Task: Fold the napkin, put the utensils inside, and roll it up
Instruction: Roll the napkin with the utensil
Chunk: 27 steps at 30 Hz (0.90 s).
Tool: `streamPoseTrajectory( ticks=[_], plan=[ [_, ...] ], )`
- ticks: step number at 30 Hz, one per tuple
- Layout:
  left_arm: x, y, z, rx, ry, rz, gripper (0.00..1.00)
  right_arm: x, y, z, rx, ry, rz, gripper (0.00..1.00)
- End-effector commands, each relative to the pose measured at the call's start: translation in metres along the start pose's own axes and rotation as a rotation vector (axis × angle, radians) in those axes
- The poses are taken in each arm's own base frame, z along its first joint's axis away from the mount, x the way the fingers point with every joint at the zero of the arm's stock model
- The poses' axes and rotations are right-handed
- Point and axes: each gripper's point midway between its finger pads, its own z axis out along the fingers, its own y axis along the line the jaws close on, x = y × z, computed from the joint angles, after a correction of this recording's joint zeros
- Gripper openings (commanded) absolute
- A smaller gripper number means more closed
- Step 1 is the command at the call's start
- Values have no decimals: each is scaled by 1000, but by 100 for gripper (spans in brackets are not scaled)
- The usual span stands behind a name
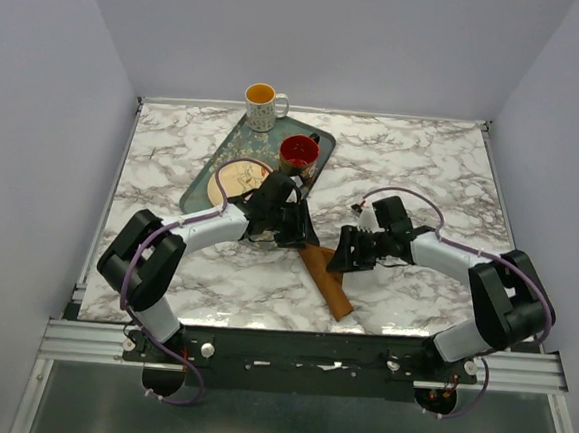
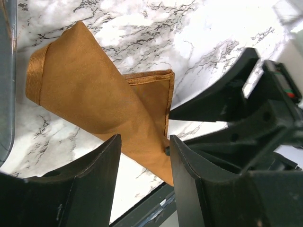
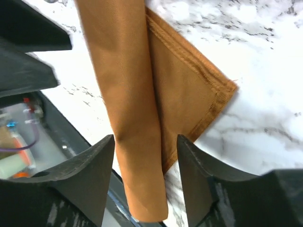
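Note:
The rust-brown napkin point(image 1: 327, 280) lies on the marble table as a long roll, slanting toward the front edge, with a flat hemmed corner sticking out beside it point(image 3: 199, 90). My left gripper point(image 1: 294, 229) hovers over the roll's far end. Its jaws are open point(image 2: 144, 142), with cloth and bare table showing between them. My right gripper point(image 1: 345, 253) stands just right of the roll's middle. It is also open point(image 3: 144, 142), with its fingers at the flat corner. The utensils do not show in any view.
A dark green tray point(image 1: 204, 175) at the back left holds a plate point(image 1: 237, 179) and a red cup point(image 1: 298, 153). A yellow-and-white mug point(image 1: 263, 104) stands behind it. The roll's near end stops just short of the table's front edge and metal rail point(image 1: 299, 353).

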Motion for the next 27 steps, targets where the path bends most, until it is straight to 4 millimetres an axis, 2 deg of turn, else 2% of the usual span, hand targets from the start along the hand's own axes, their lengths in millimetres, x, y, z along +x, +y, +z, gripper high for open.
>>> streamPoseTrajectory(
  ticks=[1,6,8,9,10,11,12,13,14,15,16,17,18,19,20,22,23,25,27],
  plan=[
    [-14,-11,-8,16,-72,22,54,-7,6,-18,189,-22,-106,67],
    [-27,-7,-21,15,-113,0,54,-10,19,-24,369,-66,-220,70],
    [-36,1,-30,10,-143,-30,54,-4,27,-18,422,-64,-273,71],
    [-38,6,-33,2,-149,-45,55,-12,27,-19,480,-100,-296,72],
    [-42,7,-37,5,-157,-52,55,-11,26,-15,514,-95,-313,72],
    [-50,14,-44,3,-179,-77,55,-5,33,-9,538,-86,-363,71],
    [-51,18,-47,0,-182,-90,55,-15,36,-13,605,-118,-390,71],
    [-54,23,-51,-5,-191,-105,55,-13,30,-6,655,-95,-399,69],
    [-57,26,-57,-2,-208,-110,55,-10,37,-2,670,-89,-436,66],
    [-62,31,-62,-4,-225,-122,55,-10,33,-1,717,-79,-455,61],
    [-64,32,-65,-3,-232,-121,55,-17,42,1,727,-92,-462,50],
    [-65,34,-68,-3,-236,-119,55,-12,40,10,759,-61,-488,46],
    [-66,35,-70,-4,-238,-121,55,-10,35,8,810,-44,-504,45],
    [-67,39,-72,-9,-237,-121,54,-17,45,10,816,-58,-518,46],
    [-65,40,-74,-5,-236,-123,55,-12,43,15,845,-33,-543,48],
    [-67,44,-76,-5,-246,-131,55,-13,42,12,910,-22,-567,56],
    [-65,45,-78,-2,-249,-131,55,-16,50,13,914,-33,-577,58],
    [-67,48,-79,2,-257,-137,55,-14,45,12,966,-15,-586,64],
    [-67,52,-81,-1,-259,-144,55,-12,47,14,975,-7,-594,65]
  ],
)
